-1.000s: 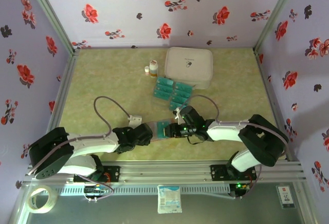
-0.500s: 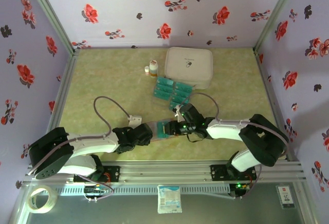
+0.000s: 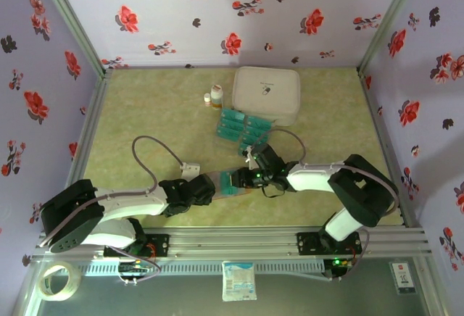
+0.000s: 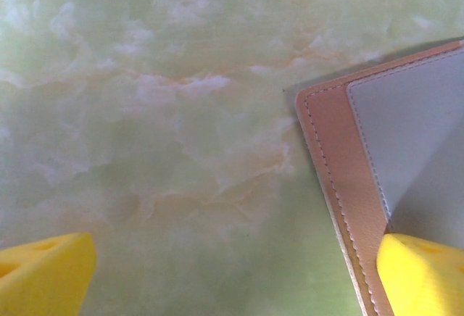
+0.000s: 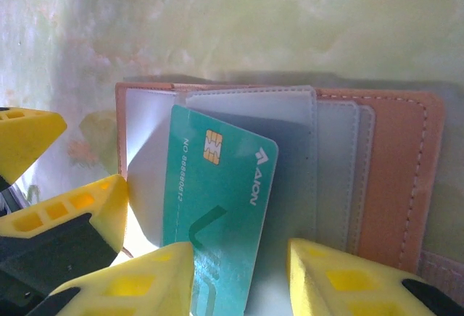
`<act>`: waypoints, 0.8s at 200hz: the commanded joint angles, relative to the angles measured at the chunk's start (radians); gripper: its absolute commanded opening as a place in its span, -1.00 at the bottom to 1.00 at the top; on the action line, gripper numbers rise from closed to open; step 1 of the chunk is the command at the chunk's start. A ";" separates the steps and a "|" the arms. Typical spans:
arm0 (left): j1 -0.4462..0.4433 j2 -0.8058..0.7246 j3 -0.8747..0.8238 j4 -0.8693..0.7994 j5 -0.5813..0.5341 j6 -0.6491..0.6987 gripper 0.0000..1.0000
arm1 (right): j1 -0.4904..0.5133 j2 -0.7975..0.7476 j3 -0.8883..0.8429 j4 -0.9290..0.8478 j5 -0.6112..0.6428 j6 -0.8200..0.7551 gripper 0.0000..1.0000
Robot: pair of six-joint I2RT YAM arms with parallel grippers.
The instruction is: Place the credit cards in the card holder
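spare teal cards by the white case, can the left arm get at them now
probably not cleanly: the right tool, part-open over a teal card in the card holder, and its wrist sit just in front of the spare cards, crowding the path of the open left tool

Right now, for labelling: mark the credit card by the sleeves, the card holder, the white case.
credit card [image 5: 217, 207], right wrist, printed face.
card holder [image 5: 395, 178], right wrist, brown stitched edge.
white case [image 3: 267, 93], top external, lid.

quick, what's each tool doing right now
left tool: open, holding nothing
right tool: part-open over a credit card
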 commanded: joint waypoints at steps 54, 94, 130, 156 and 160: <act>0.013 0.029 -0.034 -0.068 -0.028 -0.002 0.99 | -0.008 0.021 0.038 0.007 -0.035 -0.017 -0.48; 0.013 0.032 -0.035 -0.063 -0.027 -0.001 0.99 | -0.008 0.022 0.041 0.005 -0.042 -0.018 -0.64; 0.013 0.037 -0.035 -0.060 -0.027 -0.002 0.99 | -0.008 0.033 0.047 0.009 -0.048 -0.016 -0.64; 0.013 0.040 -0.035 -0.059 -0.027 -0.003 0.99 | -0.007 0.049 0.050 0.023 -0.059 -0.009 -0.64; 0.013 0.040 -0.035 -0.058 -0.027 -0.002 0.99 | -0.008 0.050 0.052 0.025 -0.059 -0.007 -0.64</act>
